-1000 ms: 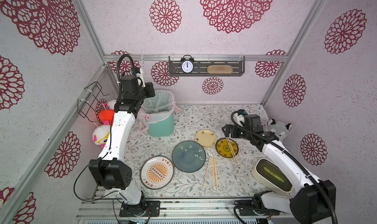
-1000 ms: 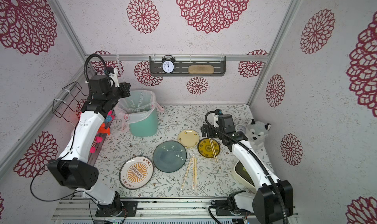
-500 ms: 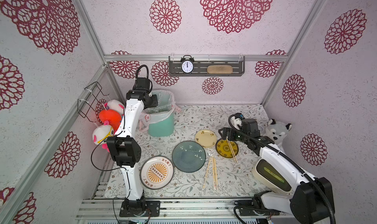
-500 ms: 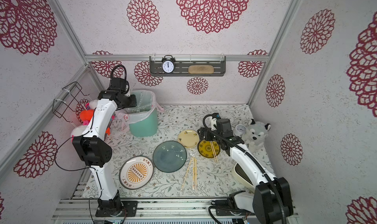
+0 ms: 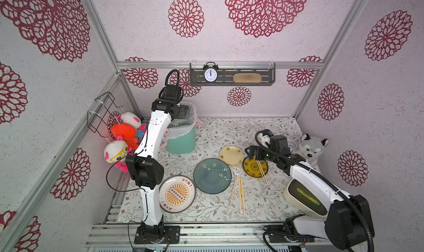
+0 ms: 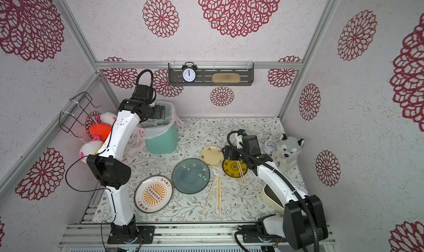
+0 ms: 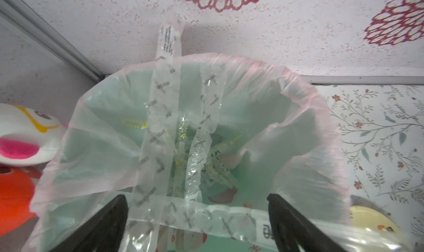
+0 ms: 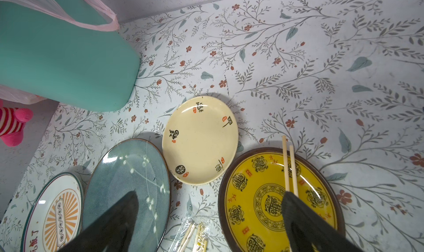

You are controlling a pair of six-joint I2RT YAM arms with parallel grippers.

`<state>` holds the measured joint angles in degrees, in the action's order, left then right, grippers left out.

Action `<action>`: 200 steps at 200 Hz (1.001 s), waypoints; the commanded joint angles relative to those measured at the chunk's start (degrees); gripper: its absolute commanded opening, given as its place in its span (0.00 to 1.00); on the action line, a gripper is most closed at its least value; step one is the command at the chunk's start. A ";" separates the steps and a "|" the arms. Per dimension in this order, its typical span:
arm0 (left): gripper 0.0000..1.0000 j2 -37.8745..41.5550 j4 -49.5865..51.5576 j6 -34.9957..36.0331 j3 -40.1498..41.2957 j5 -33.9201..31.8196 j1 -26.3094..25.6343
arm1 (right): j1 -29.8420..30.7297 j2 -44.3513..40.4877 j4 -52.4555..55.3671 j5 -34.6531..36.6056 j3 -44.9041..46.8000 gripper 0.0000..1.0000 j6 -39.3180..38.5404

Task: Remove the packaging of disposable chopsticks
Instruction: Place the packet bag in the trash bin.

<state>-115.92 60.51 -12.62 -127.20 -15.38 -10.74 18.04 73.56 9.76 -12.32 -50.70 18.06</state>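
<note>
Two wrapped pairs of chopsticks (image 5: 238, 194) lie on the table (image 5: 229, 133) between the blue plate (image 5: 212, 176) and the yellow plate (image 8: 241, 193), their clear sleeves not yet off. One bare pair (image 8: 289, 165) rests across the yellow plate, likely parked there to stay clean. The left gripper (image 7: 196, 196) hangs over the green bin (image 5: 181, 143), jaws wide, holding nothing. Inside stand empty sleeves (image 7: 160, 124) (thin, crinkly, grey-printed), one draped across the rim. The right gripper (image 8: 210, 193), equally wide and empty, hovers above the yellow plate.
</note>
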 commanded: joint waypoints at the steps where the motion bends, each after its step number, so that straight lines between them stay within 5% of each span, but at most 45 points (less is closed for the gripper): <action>1: 0.91 5.69 -2.32 -0.29 3.48 -1.63 0.60 | 0.15 0.59 -0.99 -0.35 -0.55 0.99 -1.10; 16: 0.61 8.32 -3.52 -0.13 6.09 -1.50 -0.01 | 0.09 1.21 -1.06 -0.25 -0.65 0.98 -1.30; 31: 0.44 10.88 -6.35 -0.36 9.21 -1.78 -0.01 | 0.18 1.67 -1.16 -0.42 -0.74 0.98 -1.36; 42: 0.00 10.75 -6.95 -0.47 9.40 -2.28 0.43 | 0.11 1.67 -1.56 -0.50 -0.55 0.98 -1.35; 67: 0.01 7.75 -4.57 0.49 5.77 -3.49 1.05 | 0.21 1.41 -1.41 -0.51 -0.63 0.97 -1.54; 80: 0.33 7.04 -4.79 0.69 4.00 -5.92 1.16 | 0.13 1.24 -1.30 -0.47 -0.69 0.97 -1.63; 96: 0.59 6.63 -6.93 0.52 3.09 -3.25 2.51 | 0.14 1.13 -1.55 -0.52 -0.49 0.97 -1.62; 117: 0.71 4.80 -7.79 0.82 1.24 -0.60 3.57 | 0.16 0.99 -1.59 -0.43 -0.02 0.97 -1.72; 158: 0.69 -7.84 -2.52 -0.30 -9.73 5.44 6.17 | 0.21 0.62 -2.30 -0.95 0.88 0.97 -1.50; 182: 0.64 -9.23 -4.72 -0.25 -7.80 8.45 6.10 | 0.19 0.44 -2.63 -0.69 1.31 0.96 -1.54; 200: 0.49 -9.61 -4.59 -0.46 -7.32 9.58 5.67 | 0.21 0.44 -2.56 -0.78 1.34 0.96 -1.62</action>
<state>-125.91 55.35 -12.67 -134.50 -9.39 -4.40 18.04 75.61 8.58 -12.38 -49.50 17.58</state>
